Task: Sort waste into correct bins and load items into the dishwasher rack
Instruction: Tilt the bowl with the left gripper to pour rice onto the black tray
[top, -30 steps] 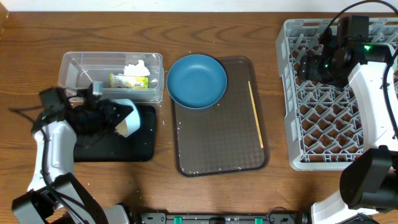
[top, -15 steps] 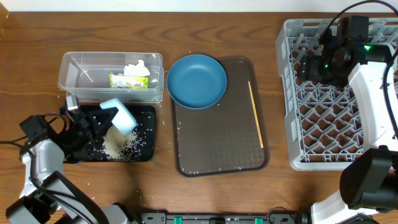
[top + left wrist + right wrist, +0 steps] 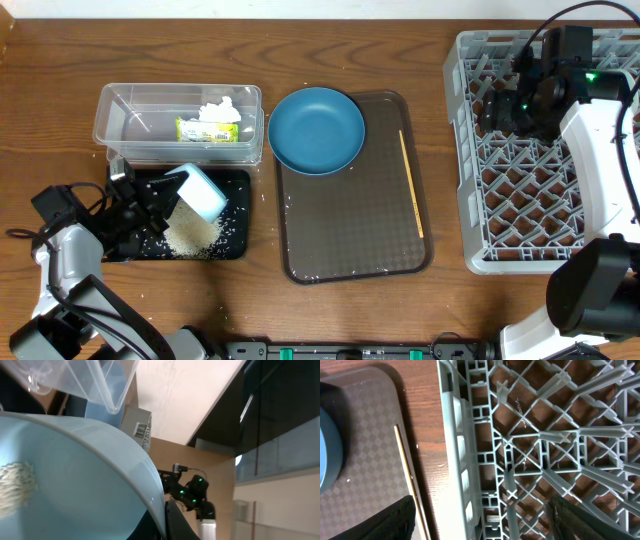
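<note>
- The left gripper [image 3: 165, 197] is clamped on the rim of the mint-green round bowl [image 3: 200, 191]. It holds the bowl tipped steeply on its side above the shallow black rectangular tray [image 3: 235, 185].
- In the left wrist view one dark finger [image 3: 172, 522] presses against the bowl's outer edge. The rim runs between the fingers, and a patch of white rice grains [image 3: 15, 487] clings to the inner wall.
- A heap of loose white rice [image 3: 192, 232] lies on the black tray just below the bowl's mouth, with scattered grains around it.
- The clear rectangular plastic tub [image 3: 130, 120] sits just behind the black tray. It holds the yellow-green snack wrapper [image 3: 207, 130] and the crumpled white tissue paper [image 3: 220, 108].
- The dark blue round plate [image 3: 316, 130] rests on the far left corner of the brown serving tray [image 3: 350, 230].
- The thin wooden chopstick [image 3: 412, 185] lies lengthwise along that tray's right side.
- The right gripper [image 3: 480, 505] hangs over the left part of the large grey plastic lattice rack [image 3: 540, 200]. Its fingers [image 3: 395, 520] are spread wide and hold nothing.
- The chopstick lies on the tray to the left of the rack wall, apart from both right fingers.
</note>
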`<control>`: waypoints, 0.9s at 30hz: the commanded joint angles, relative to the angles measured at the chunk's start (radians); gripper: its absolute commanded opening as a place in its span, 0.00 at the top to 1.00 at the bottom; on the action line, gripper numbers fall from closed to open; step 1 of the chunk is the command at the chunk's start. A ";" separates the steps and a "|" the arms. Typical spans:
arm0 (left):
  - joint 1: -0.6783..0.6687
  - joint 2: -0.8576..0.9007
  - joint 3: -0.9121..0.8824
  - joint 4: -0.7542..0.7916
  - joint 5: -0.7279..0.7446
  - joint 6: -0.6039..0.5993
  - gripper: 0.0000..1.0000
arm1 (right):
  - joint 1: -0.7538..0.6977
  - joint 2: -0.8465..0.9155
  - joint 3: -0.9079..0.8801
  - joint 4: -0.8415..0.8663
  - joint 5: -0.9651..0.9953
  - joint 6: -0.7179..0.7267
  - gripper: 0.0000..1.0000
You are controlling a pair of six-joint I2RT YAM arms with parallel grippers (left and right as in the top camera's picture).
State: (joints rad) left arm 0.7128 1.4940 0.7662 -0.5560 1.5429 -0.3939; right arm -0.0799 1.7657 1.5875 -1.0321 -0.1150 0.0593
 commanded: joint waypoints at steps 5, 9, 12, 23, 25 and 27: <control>0.005 0.003 0.002 0.030 0.030 -0.092 0.94 | 0.015 -0.013 0.001 -0.004 0.006 -0.013 0.18; 0.003 0.003 0.002 0.182 0.024 0.121 0.94 | 0.015 -0.013 0.001 -0.004 0.006 -0.013 0.18; 0.003 0.003 0.002 0.185 0.030 0.216 0.94 | 0.015 -0.013 0.001 -0.005 0.007 -0.013 0.17; 0.004 -0.002 0.003 0.158 -0.143 0.101 0.94 | 0.015 -0.013 0.001 -0.005 0.013 -0.013 0.17; 0.000 -0.002 0.003 0.138 -0.164 0.079 0.94 | 0.015 -0.013 0.001 -0.006 0.013 -0.013 0.17; -0.018 -0.006 0.003 0.140 -0.121 0.110 0.94 | 0.015 -0.013 0.001 -0.007 0.013 -0.013 0.17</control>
State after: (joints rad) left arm 0.7105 1.4940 0.7635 -0.4133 1.4273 -0.2962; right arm -0.0799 1.7657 1.5875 -1.0355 -0.1108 0.0593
